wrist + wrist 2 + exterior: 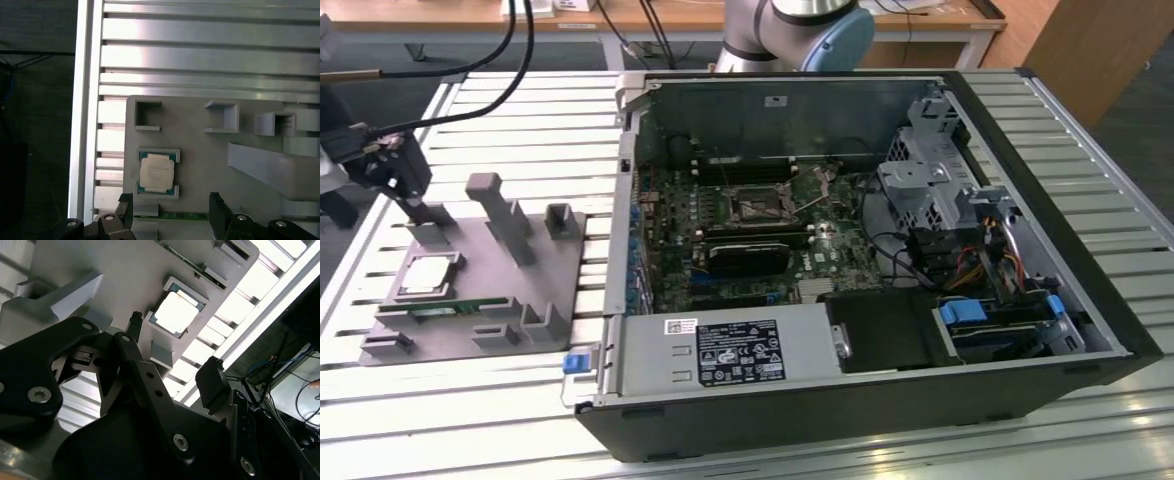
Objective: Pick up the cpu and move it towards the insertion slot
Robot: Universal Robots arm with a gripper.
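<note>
The cpu (427, 275), a flat square chip with a silvery top, lies in a recess of the grey fixture plate (554, 275) on the exterior view's left. My gripper (414, 200) hangs over the plate's far side, a little above and beyond the chip. Both wrist views show the cpu (176, 313) (156, 172) lying just ahead of the gripper (172, 352) (170, 207). The two black fingers (216, 206) are open and spread wider than the chip, with nothing between them. The insertion slot (758, 208), a square socket in a metal frame, sits on the motherboard inside the open computer case.
Grey posts (500, 215) and blocks rise from the fixture plate around the chip. A green memory stick (447, 310) lies at its near edge. The case (854, 400) holds a labelled power supply (720, 350), a drive cage (927, 180) and cables. Everything rests on a slatted aluminium table (520, 120).
</note>
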